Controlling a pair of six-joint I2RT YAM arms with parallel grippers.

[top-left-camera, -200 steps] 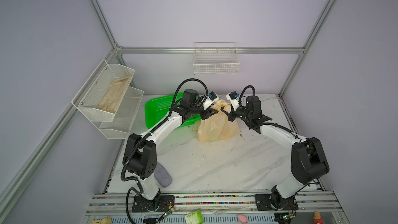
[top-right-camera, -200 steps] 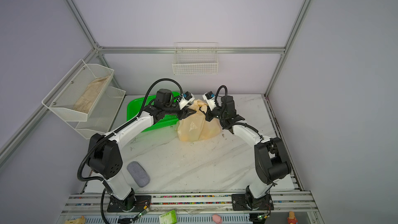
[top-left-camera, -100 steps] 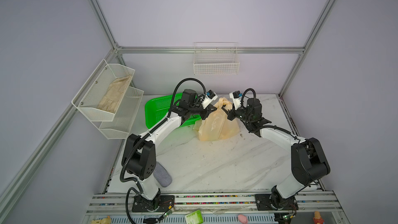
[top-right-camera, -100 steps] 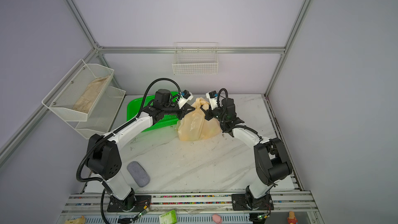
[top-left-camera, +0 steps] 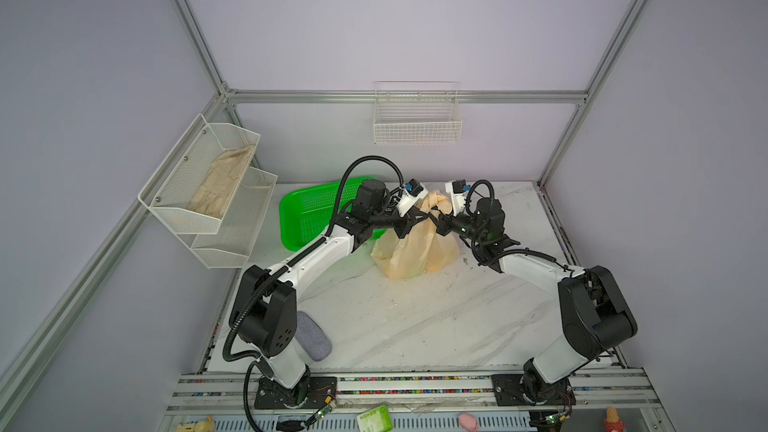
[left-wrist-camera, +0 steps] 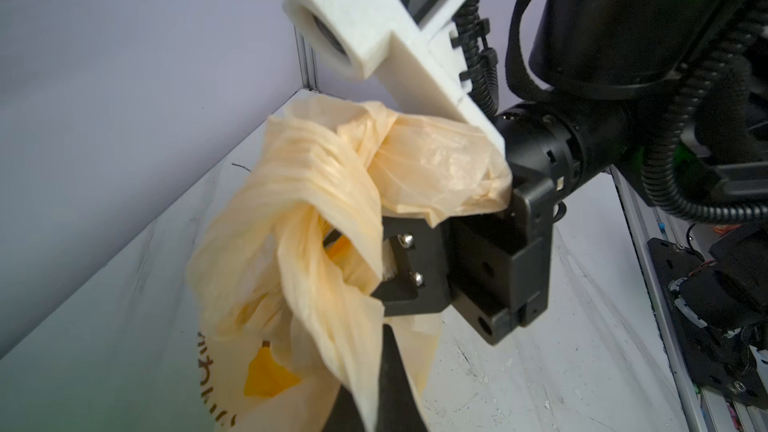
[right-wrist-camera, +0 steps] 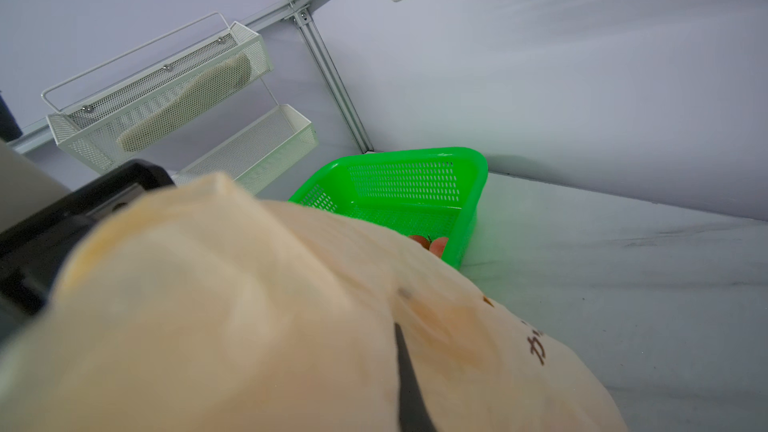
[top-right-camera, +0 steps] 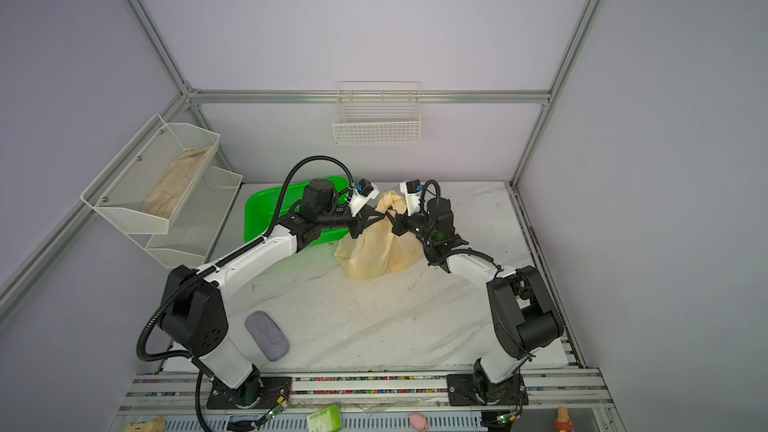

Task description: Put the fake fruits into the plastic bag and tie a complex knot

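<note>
- Soft, even light is filling both top views, leaving only faint shadows on the bench (top-left-camera: 415,317).
- The plastic bag (right-wrist-camera: 232,317) is looming soft and out of focus in the right wrist view.
- The green basket (right-wrist-camera: 399,193) is throwing a green tint on the bench beside it.

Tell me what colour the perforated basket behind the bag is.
Bright green; the basket shows best in the right wrist view.

open marble table (top-left-camera: 415,326) in front, green basket (top-left-camera: 307,218) crowding back left, plastic bag (top-left-camera: 415,251) filling the middle
</note>
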